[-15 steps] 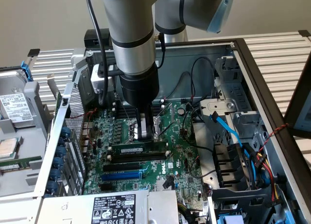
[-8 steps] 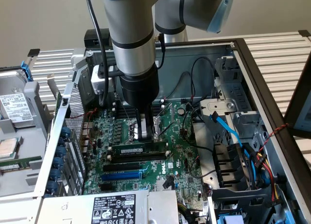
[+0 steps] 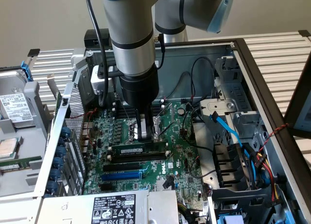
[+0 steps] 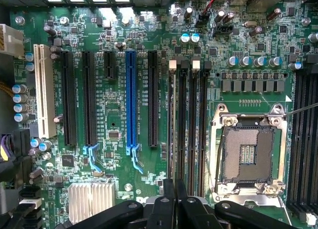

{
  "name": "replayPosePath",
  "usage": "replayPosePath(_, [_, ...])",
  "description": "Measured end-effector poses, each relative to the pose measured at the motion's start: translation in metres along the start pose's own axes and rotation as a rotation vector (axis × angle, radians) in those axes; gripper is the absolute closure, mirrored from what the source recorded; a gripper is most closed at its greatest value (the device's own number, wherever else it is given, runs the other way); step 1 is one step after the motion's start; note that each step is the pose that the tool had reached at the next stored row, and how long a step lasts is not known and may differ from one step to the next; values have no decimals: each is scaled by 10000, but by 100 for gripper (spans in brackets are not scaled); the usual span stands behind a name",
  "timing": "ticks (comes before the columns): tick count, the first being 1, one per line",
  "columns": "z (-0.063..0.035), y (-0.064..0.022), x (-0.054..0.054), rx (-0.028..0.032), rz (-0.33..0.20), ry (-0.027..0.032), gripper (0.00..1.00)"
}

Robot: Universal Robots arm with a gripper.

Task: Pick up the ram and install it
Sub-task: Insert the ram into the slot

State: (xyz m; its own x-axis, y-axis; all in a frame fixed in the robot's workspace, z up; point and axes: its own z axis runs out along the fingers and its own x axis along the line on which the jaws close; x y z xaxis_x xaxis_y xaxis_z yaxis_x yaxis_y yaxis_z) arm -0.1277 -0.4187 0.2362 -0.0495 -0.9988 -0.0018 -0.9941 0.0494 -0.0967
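Note:
The ram (image 3: 136,150) is a long green stick with a white label. It stands upright in a slot of the motherboard (image 3: 184,161) inside the open computer case. My gripper (image 3: 144,136) comes straight down onto the middle of its top edge. In the wrist view the ram (image 4: 173,129) shows edge-on as a thin strip beside the black memory slots (image 4: 193,124). That strip runs into the narrow gap between my black fingers (image 4: 168,209). The gripper (image 4: 175,201) is shut on the stick, its jaws almost together.
Empty black slots (image 3: 133,164) and a blue slot (image 3: 121,175) lie just in front of the ram. The bare CPU socket (image 4: 247,154) sits beside the memory slots. Blue and black cables (image 3: 228,129) crowd the exterior view's right, and a hard drive (image 3: 14,110) lies outside the case on its left.

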Motion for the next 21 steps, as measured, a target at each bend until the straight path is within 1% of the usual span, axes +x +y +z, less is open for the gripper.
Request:
replayPosePath(5, [0, 1, 1, -1, 2, -11, 88])
replayPosePath(9, [5, 3, 1, -4, 7, -70, 88])
replayPosePath(11, [1, 3, 1, -10, 7, -71, 88])
replayPosePath(14, [-80, -6, 11, -16, 6, -72, 88])
replayPosePath(21, [-70, -5, 17, -29, 7, -69, 88])
